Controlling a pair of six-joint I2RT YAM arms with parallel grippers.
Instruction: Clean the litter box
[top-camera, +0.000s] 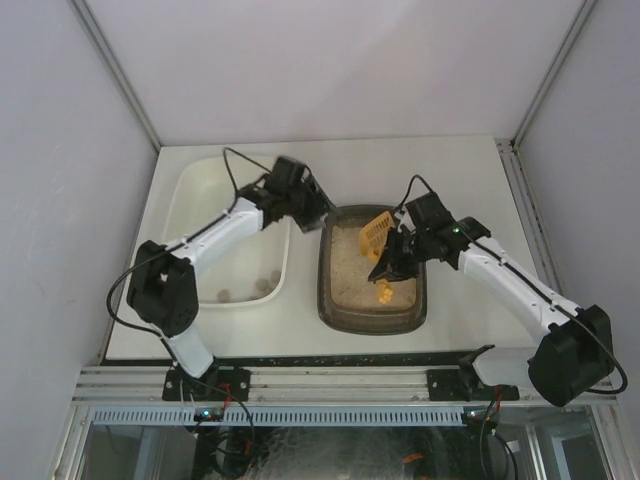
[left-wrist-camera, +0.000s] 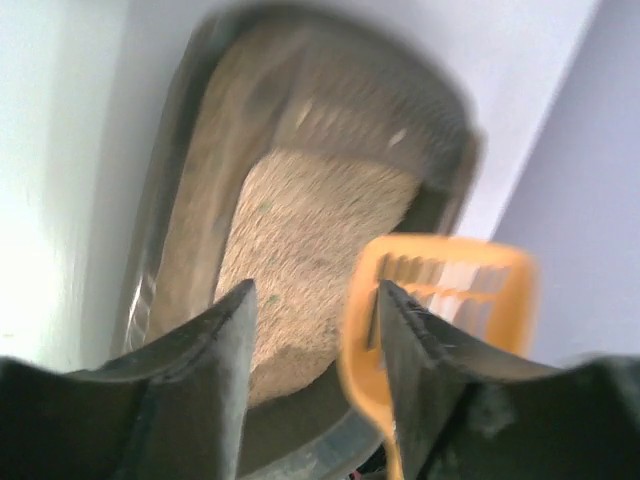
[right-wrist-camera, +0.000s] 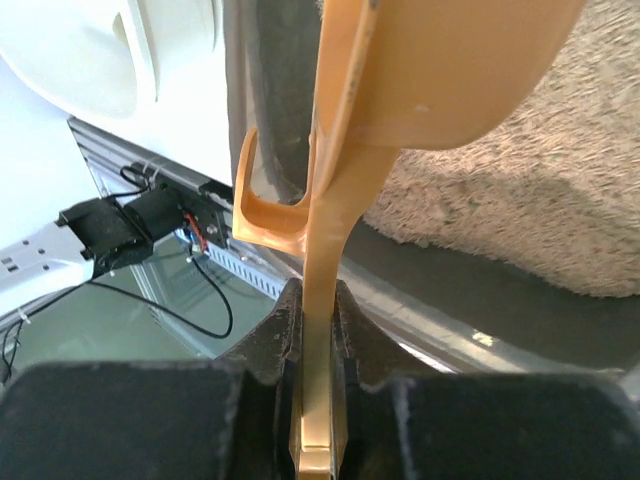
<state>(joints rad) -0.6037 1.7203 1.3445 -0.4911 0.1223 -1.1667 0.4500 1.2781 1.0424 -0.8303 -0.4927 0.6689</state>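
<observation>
Overhead looks down; both close wrist views share litter box (top-camera: 371, 323)

One litter box (top-camera: 372, 322) at centre, one white tub (top-camera: 190, 200) at left, one orange scoop (top-camera: 378, 229), two arms, left arm (top-camera: 215, 238) and right arm (top-camera: 510, 280), roughly three small lumps (top-camera: 262, 286) at lower left.

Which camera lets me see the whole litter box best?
The top camera: the litter box shows nearly whole, rim and sand. The left wrist view is blurry, its near end hidden behind fingers. The right wrist view shows only some rim and sand behind the scoop.
</observation>
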